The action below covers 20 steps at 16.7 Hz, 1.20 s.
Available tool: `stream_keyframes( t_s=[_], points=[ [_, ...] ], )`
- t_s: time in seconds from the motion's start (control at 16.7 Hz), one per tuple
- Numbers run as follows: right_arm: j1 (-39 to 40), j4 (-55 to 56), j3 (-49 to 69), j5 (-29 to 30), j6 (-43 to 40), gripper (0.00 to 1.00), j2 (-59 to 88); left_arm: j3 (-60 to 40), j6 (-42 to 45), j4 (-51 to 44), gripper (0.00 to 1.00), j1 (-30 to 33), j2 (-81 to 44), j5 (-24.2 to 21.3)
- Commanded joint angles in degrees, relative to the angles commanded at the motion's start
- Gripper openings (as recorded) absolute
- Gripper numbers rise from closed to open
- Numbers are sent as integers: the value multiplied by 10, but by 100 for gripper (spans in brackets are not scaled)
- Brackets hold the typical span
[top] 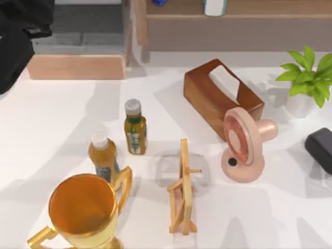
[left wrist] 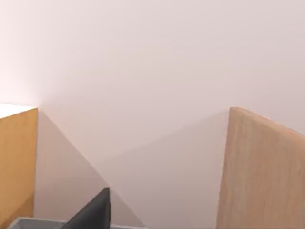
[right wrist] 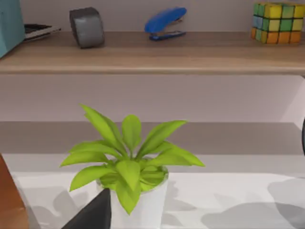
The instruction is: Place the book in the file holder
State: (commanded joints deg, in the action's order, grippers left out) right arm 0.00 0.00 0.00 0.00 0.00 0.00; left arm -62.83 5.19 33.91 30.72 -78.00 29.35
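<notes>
- Left arm [top: 18, 39] over the grey file holder [top: 78, 36] at the desk's far left corner; finger state impossible to tell.
- Right arm [top: 319, 148] parked at the right edge, fingers likewise unclear.

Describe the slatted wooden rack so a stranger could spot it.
Start at the brown tissue box on the white table. Toward the near edge stands the rack, right of the gold cup: thin, pale, open-framed sticks, unlike its solid neighbours.

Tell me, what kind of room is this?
Probably an office or study, drawn by a computer. A white desk holds a tissue box, a potted plant and a gold trophy cup. The shelf behind has a blue stapler, tape roll and puzzle cube.
</notes>
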Motion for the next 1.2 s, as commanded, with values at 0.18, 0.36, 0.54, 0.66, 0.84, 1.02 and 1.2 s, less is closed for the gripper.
stream_keyframes(
  t_s=[0.18, 0.36, 0.54, 0.66, 0.84, 1.02, 1.2],
  points=[
    [0, 0, 0, 0, 0, 100, 0, -134, 5, 48, 100, 58, -198, 49],
    [0, 0, 0, 0, 0, 100, 0, -243, 7, 82, 100, 102, -374, 86],
    [0, 0, 0, 0, 0, 100, 0, -318, 8, 103, 100, 130, -500, 113],
    [0, 0, 0, 0, 0, 100, 0, -350, 8, 111, 100, 141, -555, 125],
    [0, 0, 0, 0, 0, 100, 0, -373, 7, 116, 100, 148, -594, 132],
    [0, 0, 0, 0, 0, 100, 0, -373, 7, 116, 100, 148, -594, 132],
    [0, 0, 0, 0, 0, 100, 0, -371, 7, 115, 100, 146, -593, 132]
  ],
)
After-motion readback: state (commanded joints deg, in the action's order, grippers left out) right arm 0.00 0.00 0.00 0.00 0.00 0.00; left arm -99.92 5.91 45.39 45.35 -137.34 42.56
